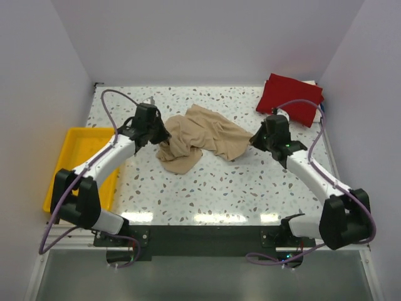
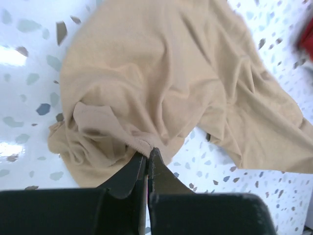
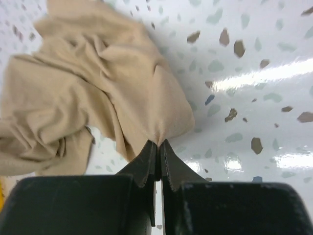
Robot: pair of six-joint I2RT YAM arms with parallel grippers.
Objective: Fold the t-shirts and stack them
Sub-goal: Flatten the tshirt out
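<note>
Evidently the left tool [image 2: 147,155] and right tool [image 3: 159,144] clamp the tan t-shirt [image 1: 200,135]; pulling apart evenly should flatten it.

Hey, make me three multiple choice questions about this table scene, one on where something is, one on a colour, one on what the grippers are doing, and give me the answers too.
1. Where on the table does the dark red t-shirt lie?
A. far right corner
B. near left corner
C. middle

2. What colour is the tray at the table's left edge?
A. blue
B. yellow
C. green

3. How do the left gripper and right gripper stand?
A. both shut on the tan t-shirt
B. both open above it
C. one shut, one open

Answers:
1 A, the top view shows it by the far right walls.
2 B, it is bright yellow beside the left arm.
3 A, each wrist view shows closed fingertips pinching tan cloth.
</note>
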